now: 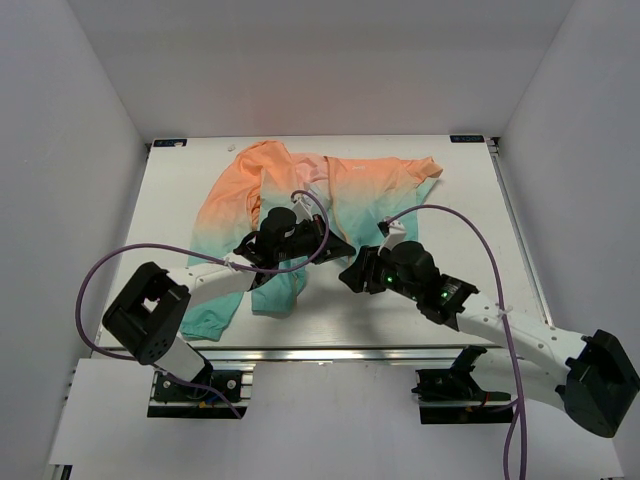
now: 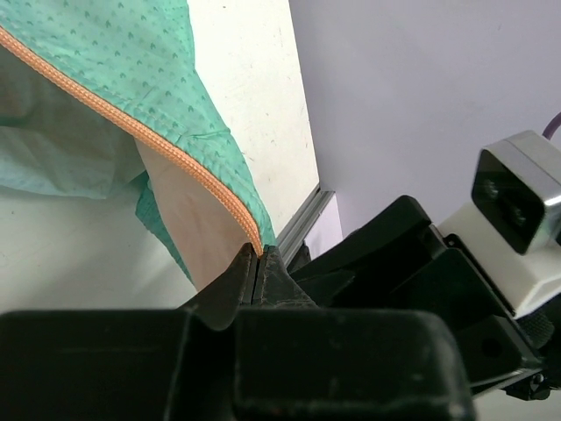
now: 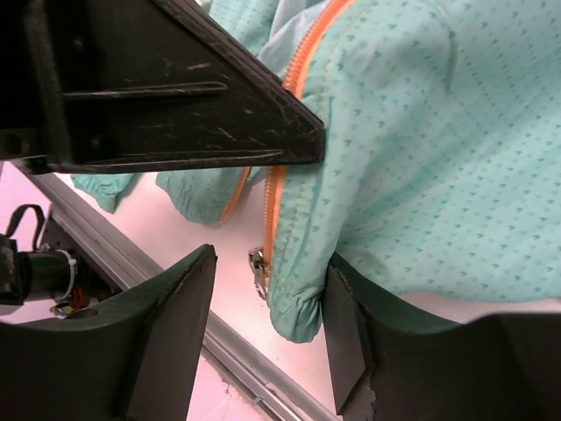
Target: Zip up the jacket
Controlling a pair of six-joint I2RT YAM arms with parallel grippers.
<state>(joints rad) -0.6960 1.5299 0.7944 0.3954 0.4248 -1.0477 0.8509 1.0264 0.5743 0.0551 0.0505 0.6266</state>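
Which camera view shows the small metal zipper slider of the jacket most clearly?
The right wrist view: the small silver metal slider sits at the teal hem. The left wrist view shows only orange zipper teeth, no slider. In the top view it is too small to tell.

1. My left arm [image 1: 205,280] stretches over the jacket [image 1: 330,185], at its teal hem.
2. My left gripper [image 2: 259,261] is pinched closed on the jacket's zipper edge.
3. My right arm [image 1: 500,325] reaches toward the same hem, and my right gripper [image 3: 267,263] is partly open around it.
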